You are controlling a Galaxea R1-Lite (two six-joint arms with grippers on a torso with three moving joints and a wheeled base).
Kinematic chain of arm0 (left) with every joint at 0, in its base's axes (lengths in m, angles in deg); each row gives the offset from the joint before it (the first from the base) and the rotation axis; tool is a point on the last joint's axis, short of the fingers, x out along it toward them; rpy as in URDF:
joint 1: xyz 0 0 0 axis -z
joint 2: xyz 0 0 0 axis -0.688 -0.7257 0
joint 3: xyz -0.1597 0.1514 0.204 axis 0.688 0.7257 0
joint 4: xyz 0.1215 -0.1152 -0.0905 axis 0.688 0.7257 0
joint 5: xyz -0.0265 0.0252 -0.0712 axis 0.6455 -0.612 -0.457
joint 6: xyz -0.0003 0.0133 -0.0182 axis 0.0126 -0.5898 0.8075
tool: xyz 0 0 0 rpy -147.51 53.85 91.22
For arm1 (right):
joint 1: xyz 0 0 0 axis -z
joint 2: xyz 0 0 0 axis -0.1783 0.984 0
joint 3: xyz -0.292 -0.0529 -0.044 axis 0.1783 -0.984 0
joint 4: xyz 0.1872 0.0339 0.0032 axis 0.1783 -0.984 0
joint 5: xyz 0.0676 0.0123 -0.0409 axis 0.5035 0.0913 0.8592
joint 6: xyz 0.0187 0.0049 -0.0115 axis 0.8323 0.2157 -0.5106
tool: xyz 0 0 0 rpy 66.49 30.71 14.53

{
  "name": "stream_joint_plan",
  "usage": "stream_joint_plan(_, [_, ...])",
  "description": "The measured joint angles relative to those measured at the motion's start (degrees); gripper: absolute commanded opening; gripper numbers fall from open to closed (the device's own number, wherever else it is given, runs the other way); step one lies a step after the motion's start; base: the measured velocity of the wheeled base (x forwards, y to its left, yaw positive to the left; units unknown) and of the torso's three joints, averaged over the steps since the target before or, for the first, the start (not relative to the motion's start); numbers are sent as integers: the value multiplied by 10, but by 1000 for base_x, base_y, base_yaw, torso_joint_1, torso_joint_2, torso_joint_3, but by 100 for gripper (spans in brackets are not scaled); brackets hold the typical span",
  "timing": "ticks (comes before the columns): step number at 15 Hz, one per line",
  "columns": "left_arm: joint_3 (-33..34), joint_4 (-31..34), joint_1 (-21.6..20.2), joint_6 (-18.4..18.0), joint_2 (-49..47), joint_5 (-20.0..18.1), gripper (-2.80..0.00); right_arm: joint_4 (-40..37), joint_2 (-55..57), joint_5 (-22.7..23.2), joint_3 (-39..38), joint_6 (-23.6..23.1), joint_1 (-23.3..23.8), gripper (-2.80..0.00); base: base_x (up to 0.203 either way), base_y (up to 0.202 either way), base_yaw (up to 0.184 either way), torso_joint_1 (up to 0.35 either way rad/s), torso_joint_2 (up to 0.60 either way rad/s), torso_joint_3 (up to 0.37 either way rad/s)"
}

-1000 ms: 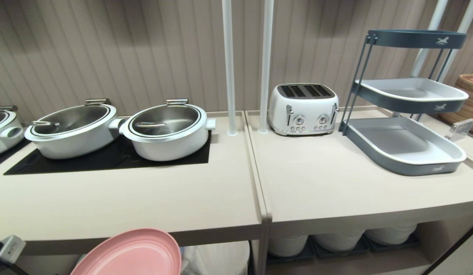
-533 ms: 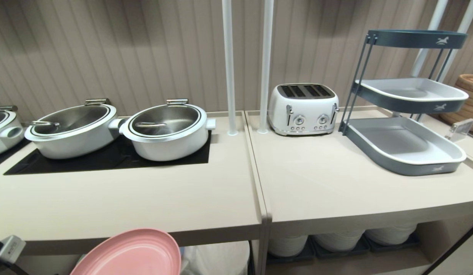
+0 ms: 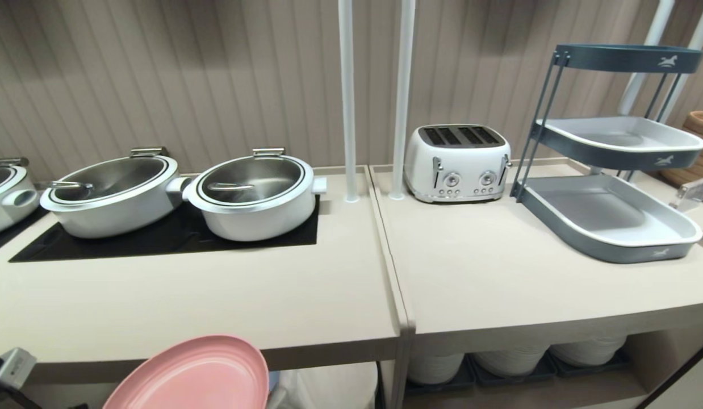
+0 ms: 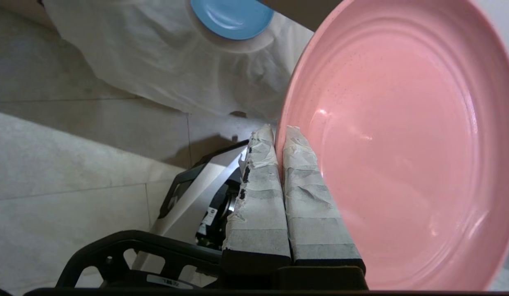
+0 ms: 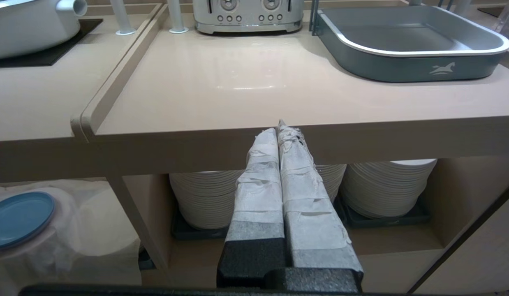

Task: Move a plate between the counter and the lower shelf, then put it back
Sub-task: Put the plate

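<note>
The left claw [image 4: 279, 135] is gripping the pink plate [image 3: 195, 375] by its rim, its two taped fingers [image 4: 258, 197] pressed together on the edge with the plate's hollow face turned toward the wrist camera. In the head view the plate is hanging in front of and below the front edge of the desk [image 3: 215, 295], tilted, touching neither the desk nor the lower shelf [image 5: 86, 230]. That shelf, draped in wrinkled white cloth, is lying under the desk, and a blue plate [image 4: 232, 16] is sitting on one of its cloth mounds (well apart from the pink one).

The right claw [image 5: 281, 127] is hanging in front of the adjoining top [image 5: 254, 86], its taped fingers pressed together on nothing, pointing at that top's front edge above the stacked white plates [image 5: 386, 185].

On the desk, two white pots [image 3: 249, 196] are standing on a black hob panel [image 3: 158, 241]. On the adjoining top, a white toaster [image 3: 456, 162] is sitting beside a grey tiered tray rack [image 3: 612, 216].
</note>
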Motion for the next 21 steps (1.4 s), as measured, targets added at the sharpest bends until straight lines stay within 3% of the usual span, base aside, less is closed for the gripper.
stream_joint_plan(21, [0,-3,0,23,0,3,-280,0,0,0,0,0,0,-280,0,197,-2,2,1,3])
